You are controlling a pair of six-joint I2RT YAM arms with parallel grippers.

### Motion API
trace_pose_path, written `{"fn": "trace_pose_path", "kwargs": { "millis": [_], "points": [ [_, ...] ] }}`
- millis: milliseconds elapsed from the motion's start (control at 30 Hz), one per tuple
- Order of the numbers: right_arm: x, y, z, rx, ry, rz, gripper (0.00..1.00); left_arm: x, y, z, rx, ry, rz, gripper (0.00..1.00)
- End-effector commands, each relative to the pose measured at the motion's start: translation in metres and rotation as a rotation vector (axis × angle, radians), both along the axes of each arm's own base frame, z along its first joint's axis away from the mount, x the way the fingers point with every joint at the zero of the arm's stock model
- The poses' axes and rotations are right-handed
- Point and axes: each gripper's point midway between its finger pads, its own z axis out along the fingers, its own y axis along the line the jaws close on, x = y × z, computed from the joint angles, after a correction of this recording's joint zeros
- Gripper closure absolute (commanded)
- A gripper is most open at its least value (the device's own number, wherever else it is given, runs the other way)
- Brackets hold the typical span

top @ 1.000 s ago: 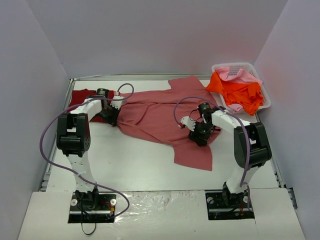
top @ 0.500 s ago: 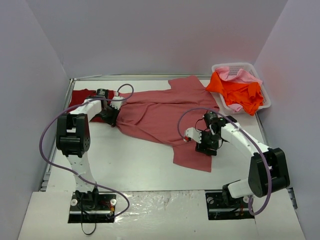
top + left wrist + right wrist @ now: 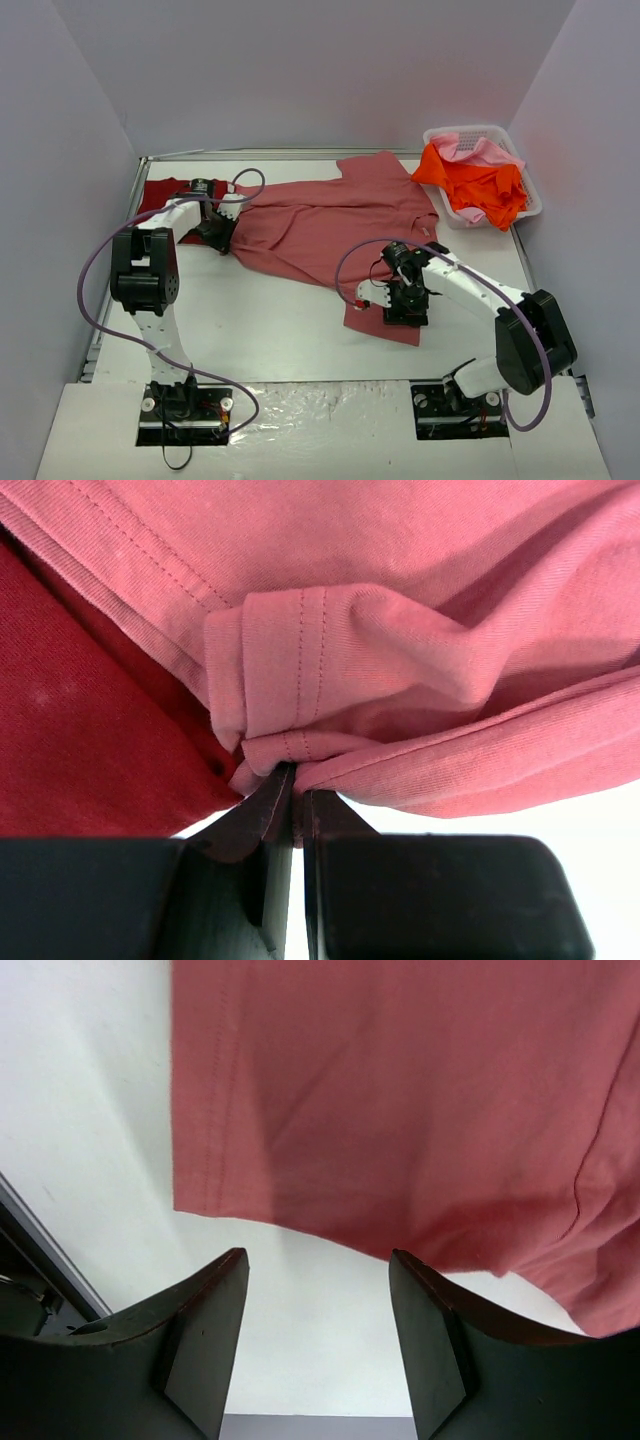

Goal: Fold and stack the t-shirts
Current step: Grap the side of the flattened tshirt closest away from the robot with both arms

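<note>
step in hand: we judge that we are laying out the rose-red t-shirt [image 3: 320,225] ahead of its first fold; it is not yet flat or square.
where the shirt lies: spread across the middle of the table [image 3: 260,320] in the top view, running from the upper middle down to a loose corner at lower centre-right.
left gripper [image 3: 298,780]: clenched on a bunched, stitched fold of the rose-red t-shirt, at the left of the top view.
right gripper [image 3: 318,1270]: jaws parted with nothing between them. it hangs over the shirt's lower corner, and in its wrist view the hem lies just past the fingertips.
next move, as we judge it: the right gripper needs to come down onto that hem corner and close on a single layer, so that both ends can be drawn taut.
what to watch: the cloth near the left gripper is crumpled, so we may need to re-grip there for a clean edge.
t-shirts counted: four. one is rose-red, one is a dark crimson t-shirt [image 3: 160,192] lying partly under the rose-red one at the upper left, one is an orange t-shirt [image 3: 485,190], and one is a light pink t-shirt [image 3: 470,150].
basket [image 3: 480,130]: one, white, at the upper right, holding the orange and pink shirts.
folded so far: one, the dark crimson t-shirt.
</note>
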Motion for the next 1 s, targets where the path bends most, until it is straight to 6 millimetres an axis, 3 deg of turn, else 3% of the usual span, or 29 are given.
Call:
{"fn": "trace_pose_path", "kwargs": {
  "millis": [0,367,633,767,900,967],
  "points": [
    [-0.012,0.004,0.008,-0.039,0.043,-0.005,0.46,-0.005,0.011,0.013,0.030,-0.019,0.011,0.98],
    [-0.040,0.038,-0.001,-0.010,0.093,-0.011,0.46,-0.004,0.012,0.011,0.034,-0.021,0.009,0.98],
    [-0.037,0.049,-0.006,-0.046,0.037,-0.020,0.48,-0.005,0.013,0.010,0.040,-0.028,0.011,0.98],
    [-0.026,0.054,-0.005,-0.039,-0.051,-0.045,0.48,-0.004,0.013,0.013,0.043,-0.040,0.011,0.98],
    [-0.011,0.054,0.011,-0.021,-0.211,-0.066,0.45,-0.003,0.014,0.012,0.044,-0.038,0.015,0.98],
    [-0.015,0.054,0.016,-0.023,-0.227,-0.064,0.44,-0.003,0.014,0.011,0.045,-0.038,0.015,0.98]
  ]
}}
